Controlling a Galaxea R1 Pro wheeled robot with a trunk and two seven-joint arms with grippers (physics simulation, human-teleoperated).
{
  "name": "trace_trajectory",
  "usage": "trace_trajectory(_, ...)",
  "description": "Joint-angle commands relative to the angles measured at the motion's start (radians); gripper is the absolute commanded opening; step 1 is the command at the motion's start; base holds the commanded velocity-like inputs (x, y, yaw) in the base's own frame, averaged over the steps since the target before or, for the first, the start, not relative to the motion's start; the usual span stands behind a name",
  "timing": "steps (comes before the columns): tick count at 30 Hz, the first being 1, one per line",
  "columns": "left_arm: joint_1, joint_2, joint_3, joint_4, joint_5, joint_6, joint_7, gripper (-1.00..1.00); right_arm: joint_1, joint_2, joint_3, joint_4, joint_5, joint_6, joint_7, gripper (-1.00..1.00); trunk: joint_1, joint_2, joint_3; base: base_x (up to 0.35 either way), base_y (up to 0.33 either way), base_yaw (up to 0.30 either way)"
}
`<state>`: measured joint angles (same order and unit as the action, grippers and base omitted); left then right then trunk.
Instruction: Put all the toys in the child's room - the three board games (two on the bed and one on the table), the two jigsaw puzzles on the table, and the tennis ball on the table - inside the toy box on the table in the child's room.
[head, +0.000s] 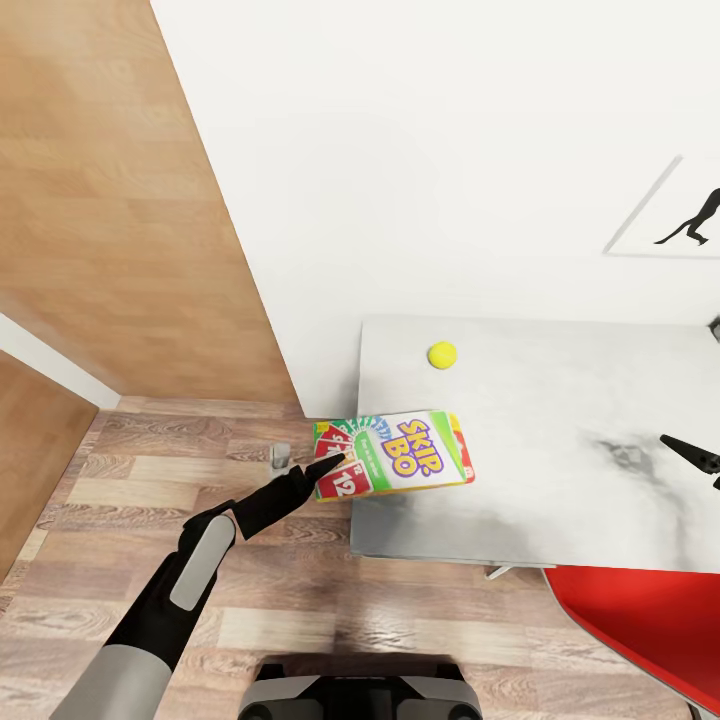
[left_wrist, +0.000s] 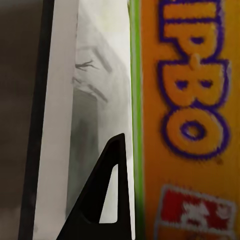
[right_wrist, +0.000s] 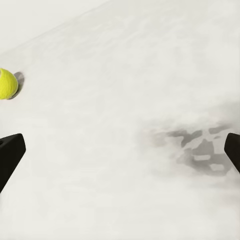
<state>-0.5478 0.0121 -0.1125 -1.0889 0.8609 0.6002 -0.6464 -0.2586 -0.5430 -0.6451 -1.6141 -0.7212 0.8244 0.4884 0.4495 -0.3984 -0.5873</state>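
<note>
Light grey bench (head: 560, 500) against white wall. Left tool (head: 330, 465) clenched on SKIP BO game box (head: 400, 452), white-green-red, flat, overhanging bench's left edge. Tennis ball (head: 442, 354) nearby behind it. Right tool (right_wrist: 120, 155) released, fingertips wide above bench.

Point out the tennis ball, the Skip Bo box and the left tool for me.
tennis ball (head: 442, 354), head view, centre of the ball.
Skip Bo box (head: 415, 452), head view, lettered top face.
left tool (head: 328, 466), head view, finger tips at the box's near edge.

board game (head: 400, 455) lettered SKIP BO, card numbered 12
</note>
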Motion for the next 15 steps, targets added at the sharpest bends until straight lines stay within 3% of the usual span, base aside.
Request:
trace_trajectory(1,-0.001,0.001,-0.001,0.000,0.009,0.007,0.002,-1.00,-0.001,0.000,-0.001,0.000,0.000,0.007,0.003,1.00,0.001,-0.002,-0.001,0.000,0.000,0.000)
trace_trajectory(8,-0.001,0.001,-0.001,0.000,0.009,0.007,0.002,-1.00,-0.001,0.000,-0.001,0.000,0.000,0.007,0.003,1.00,0.001,-0.002,-0.001,0.000,0.000,0.000)
trace_trajectory(10,0.005,0.001,0.000,0.010,-0.005,0.004,-0.010,-1.00,-0.002,-0.006,-0.003,-0.001,-0.001,0.010,-0.008,1.00,0.001,-0.002,-0.001,0.000,0.000,-0.014)
trace_trajectory(15,0.033,0.016,0.003,-0.016,0.020,0.018,-0.017,-1.00,-0.006,-0.007,-0.001,-0.001,-0.001,0.018,-0.020,1.00,0.001,-0.002,0.003,0.000,0.000,-0.054)
